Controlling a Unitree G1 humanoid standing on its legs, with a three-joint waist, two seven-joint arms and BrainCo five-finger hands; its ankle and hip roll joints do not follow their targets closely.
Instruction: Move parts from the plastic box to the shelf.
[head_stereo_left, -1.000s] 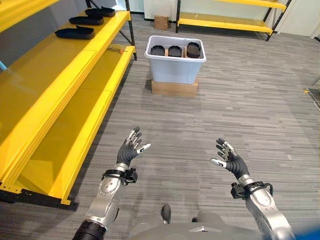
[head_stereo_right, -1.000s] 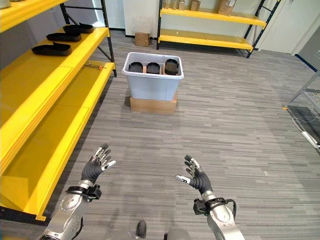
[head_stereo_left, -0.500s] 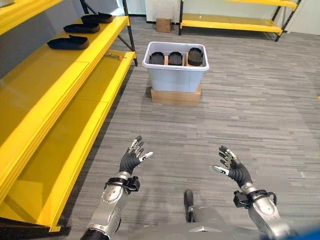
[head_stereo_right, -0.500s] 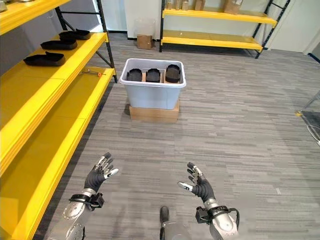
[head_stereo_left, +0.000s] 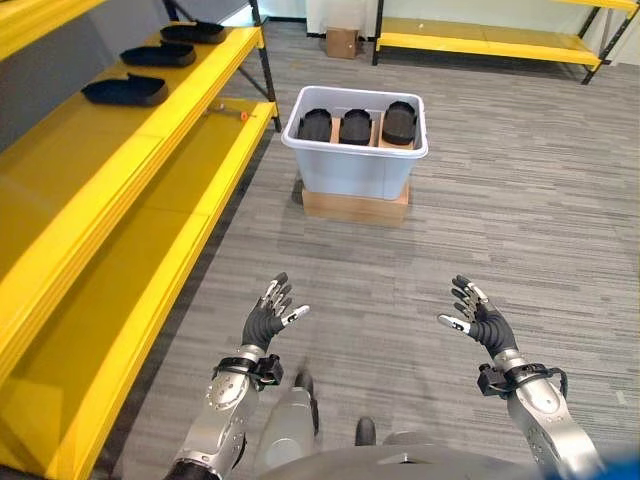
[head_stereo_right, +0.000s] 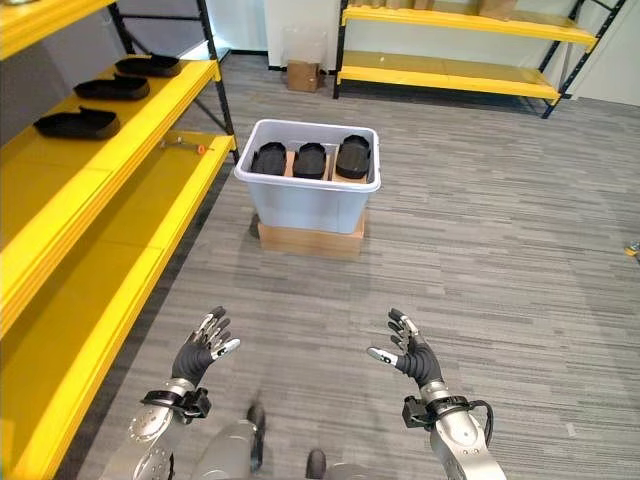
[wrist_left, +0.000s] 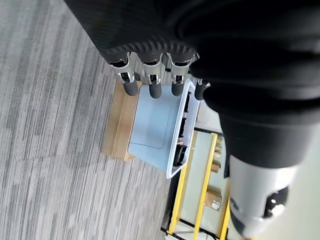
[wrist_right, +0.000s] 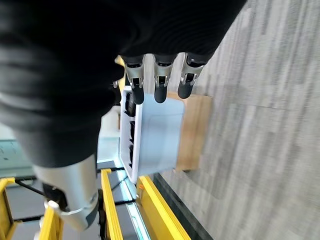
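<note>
My left hand (head_stereo_left: 265, 318) is held out in front of me with its fingers spread and relaxed, holding nothing and touching nothing, and my right hand (head_stereo_left: 478, 318) is the same, palm turned inward, fingers loose and empty. Both hang over the grey striped floor (head_stereo_left: 420, 260), well short of the plastic box (head_stereo_left: 355, 160). That pale blue-grey box stands straight ahead of me on a flat cardboard box (head_stereo_left: 354, 204), and inside it three dark parts (head_stereo_left: 358, 125) sit side by side in a row, lying lengthwise from front to back. To my left runs the long yellow shelf (head_stereo_left: 110, 190) with black uprights; on its upper level, further along, three more dark parts (head_stereo_left: 125, 91) lie one behind another, apart from each other. The lower level carries a small orange-tipped object (head_stereo_left: 240, 114) near the upright; I cannot tell what it is. Across the room, past the box, another yellow shelf (head_stereo_right: 450, 75) lines the back wall, and a small brown carton (head_stereo_right: 302, 75) sits on the floor near it.
</note>
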